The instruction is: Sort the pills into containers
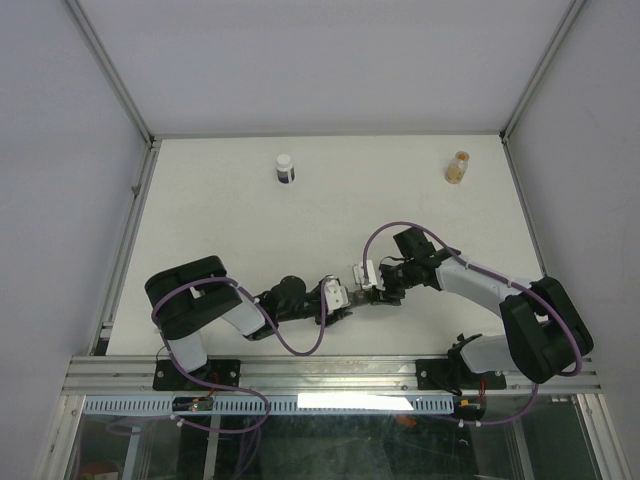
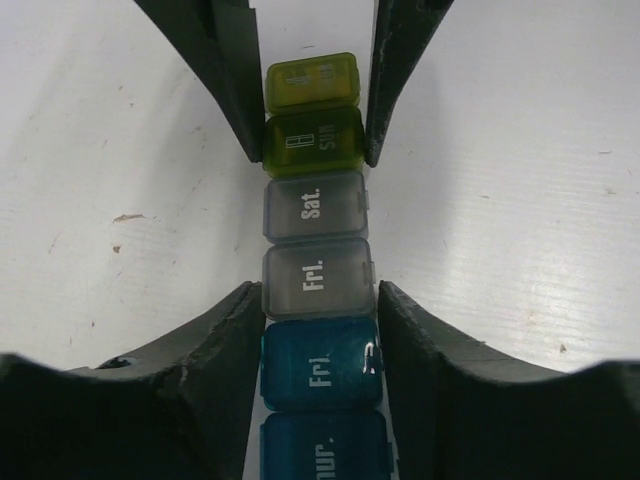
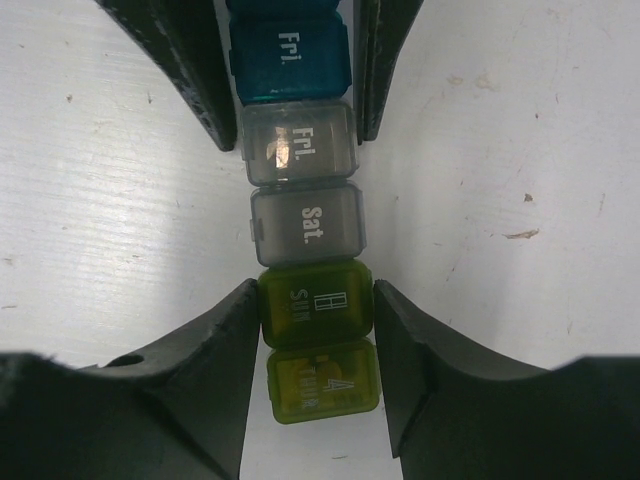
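White table (image 1: 250, 220), dark bottle (image 1: 285, 168) far-ctr, orange vial (image 1: 458, 167) far-R, containers (image 2: 315, 208) near-ctr

There is one strip of joined translucent plastic cube compartments (image 2: 316, 275). The left wrist view shows six compartments in it: two blue compartments (image 2: 320, 365), two grey compartments (image 2: 315, 210), one olive-green compartment (image 2: 313, 140) and one yellow-green compartment (image 2: 312, 82). The nearest blue one is cut by the frame edge, so there may be more beyond it.

There is one dark bottle with a white cap (image 1: 285, 168) and one small clear vial with orange contents (image 1: 458, 167).

There are two robot arms, a left arm (image 1: 200, 300) and a right arm (image 1: 500, 290). There are two black grippers, a left gripper (image 2: 315, 150) and a right gripper (image 3: 297, 130). Each has two fingers, four in all.
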